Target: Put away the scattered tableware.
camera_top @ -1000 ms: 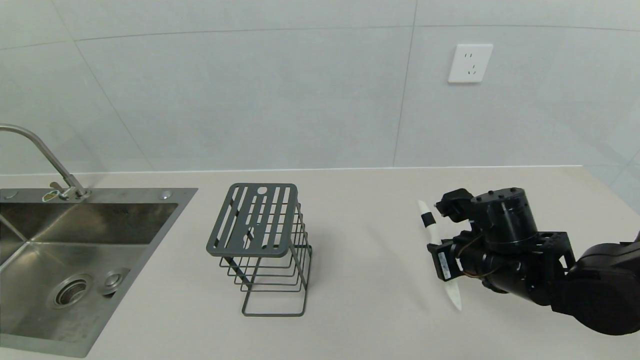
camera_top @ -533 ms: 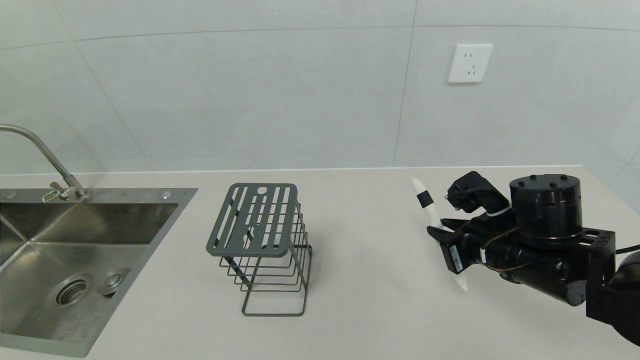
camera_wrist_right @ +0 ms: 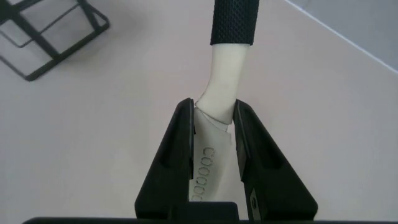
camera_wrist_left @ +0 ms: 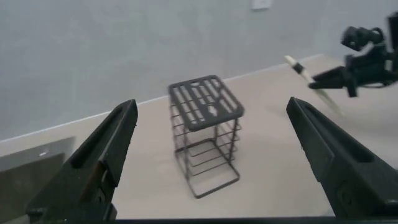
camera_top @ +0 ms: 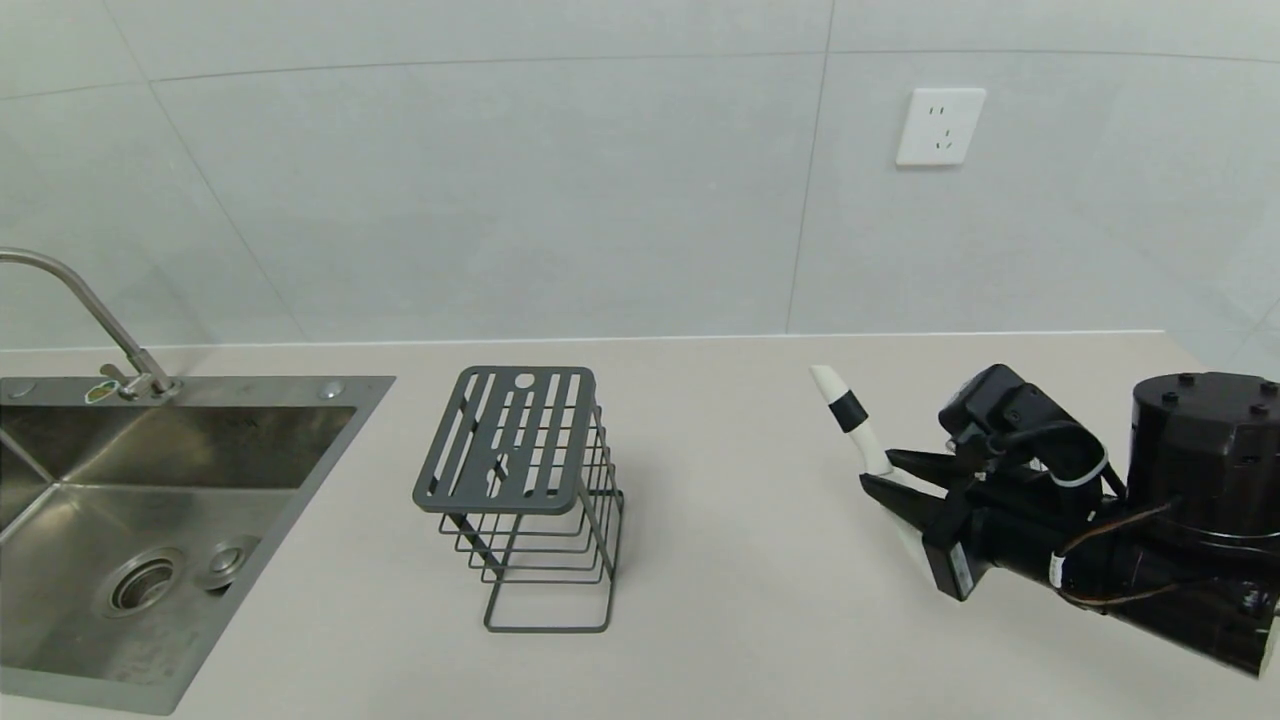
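A white knife [camera_top: 868, 440] with a black band on its handle is held in my right gripper [camera_top: 882, 474], at the right side of the counter. The handle slants up and to the left. In the right wrist view both fingers of the right gripper [camera_wrist_right: 214, 113] are shut on the knife [camera_wrist_right: 222, 74] where blade meets handle. A grey wire rack [camera_top: 510, 440] with a slotted top stands mid-counter, well left of the knife. My left gripper [camera_wrist_left: 210, 107] hovers open, looking at the rack [camera_wrist_left: 205, 149] from some distance, with the knife [camera_wrist_left: 298, 65] far off.
A steel sink [camera_top: 200, 385] with a curved faucet [camera_top: 80, 300] takes the counter's left end. A wall outlet [camera_top: 940, 125] sits above the right side. Bare counter lies between the rack and the knife and in front of both.
The right arm has drawn back to the right and turned its wrist, with the knife still in its grip. The knife's handle end now sits higher and farther left.
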`<state>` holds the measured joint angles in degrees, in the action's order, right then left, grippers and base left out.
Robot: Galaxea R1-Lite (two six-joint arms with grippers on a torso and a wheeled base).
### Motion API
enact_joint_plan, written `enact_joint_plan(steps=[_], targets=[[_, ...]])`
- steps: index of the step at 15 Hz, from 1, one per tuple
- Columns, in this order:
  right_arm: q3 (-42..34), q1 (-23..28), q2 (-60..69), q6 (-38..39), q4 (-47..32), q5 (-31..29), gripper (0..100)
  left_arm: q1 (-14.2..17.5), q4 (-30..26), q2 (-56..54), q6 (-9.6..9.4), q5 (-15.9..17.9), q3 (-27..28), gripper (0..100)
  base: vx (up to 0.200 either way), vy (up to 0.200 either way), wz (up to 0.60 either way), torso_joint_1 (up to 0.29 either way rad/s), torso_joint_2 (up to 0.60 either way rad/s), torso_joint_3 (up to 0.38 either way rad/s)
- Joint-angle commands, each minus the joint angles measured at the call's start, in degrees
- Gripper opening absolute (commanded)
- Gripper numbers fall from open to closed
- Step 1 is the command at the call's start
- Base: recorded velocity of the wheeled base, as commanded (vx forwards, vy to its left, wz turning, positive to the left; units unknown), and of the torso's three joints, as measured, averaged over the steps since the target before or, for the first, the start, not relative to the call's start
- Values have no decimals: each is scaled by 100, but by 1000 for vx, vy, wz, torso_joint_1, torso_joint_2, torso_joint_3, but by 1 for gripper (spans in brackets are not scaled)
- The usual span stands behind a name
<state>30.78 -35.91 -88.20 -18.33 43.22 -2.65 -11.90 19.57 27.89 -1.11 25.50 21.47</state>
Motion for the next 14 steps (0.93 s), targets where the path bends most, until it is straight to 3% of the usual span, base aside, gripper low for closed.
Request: enact_joint_plan(steps=[1, 3, 5, 7, 8, 9, 10, 14], targets=[[-20, -30, -13, -83, 20, 124, 0, -243, 364, 893, -12, 579, 7, 100, 0, 0, 0, 0, 0, 0], [-11, -30, -22, -83, 38, 335, 0, -296, 636, 1289, -162, 869, 7, 100, 0, 0, 0, 0, 0, 0], [183, -30, -75, -100, 134, 1126, 0, -498, 1032, 1904, -531, 1150, 15, 100, 0, 0, 0, 0, 0, 0], [587, -153, -250, -179, 214, 1521, 0, -1007, 1665, 2581, -733, 1537, 7, 100, 0, 0, 0, 0, 0, 0], [587, -153, -250, -179, 214, 1521, 0, -1007, 1665, 2581, -733, 1537, 7, 100, 0, 0, 0, 0, 0, 0], [710, -355, -277, -179, 266, 1644, 0, -1500, 2526, 3187, -733, 1792, 7, 100, 0, 0, 0, 0, 0, 0], [701, -434, -242, -179, 275, 1741, 0, -1667, 2956, 3504, -733, 1906, 7, 100, 0, 0, 0, 0, 0, 0], [666, -487, 75, -188, 433, 2022, 0, -1684, 4609, 4796, -698, 2082, 51, 100, 0, 0, 0, 0, 0, 0]])
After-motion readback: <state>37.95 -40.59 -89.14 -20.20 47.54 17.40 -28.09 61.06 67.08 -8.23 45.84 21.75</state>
